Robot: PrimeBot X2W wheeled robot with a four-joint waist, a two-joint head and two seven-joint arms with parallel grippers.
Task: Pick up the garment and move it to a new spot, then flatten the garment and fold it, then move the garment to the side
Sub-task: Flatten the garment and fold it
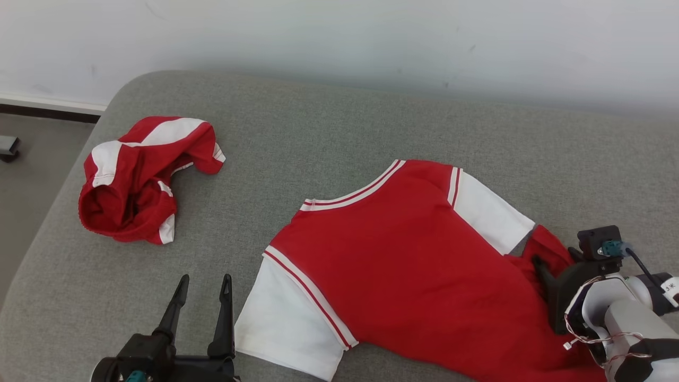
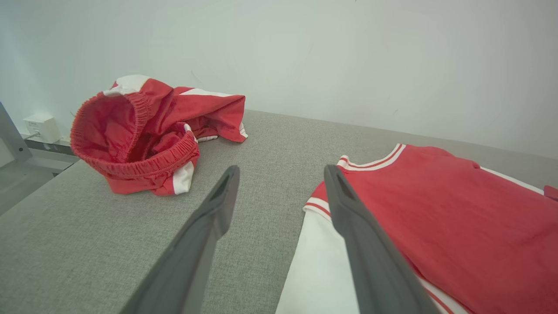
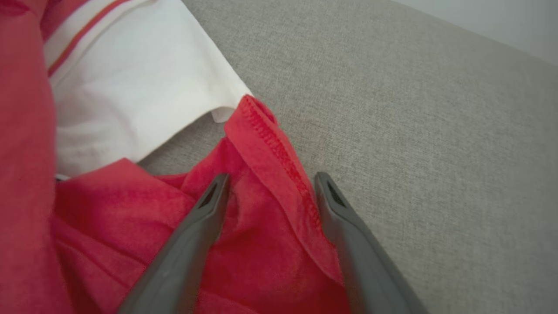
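Probably flattening stage: left end effector (image 2: 282,171) spread idle, right end effector (image 3: 271,179) spread over the shirt (image 1: 414,254) hem (image 3: 270,144) bunched at right; it should be pinched, pulled flat.

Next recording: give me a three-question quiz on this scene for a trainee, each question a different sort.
1. True or false: the left gripper is gripping the shirt.
2. Which garment lies crumpled in a heap? A: the shirt. B: the shorts.
3. Fill in: the open fingers of the right gripper stand either side of the shirt's red ____.
Key: 1 false; 2 B; 3 hem.
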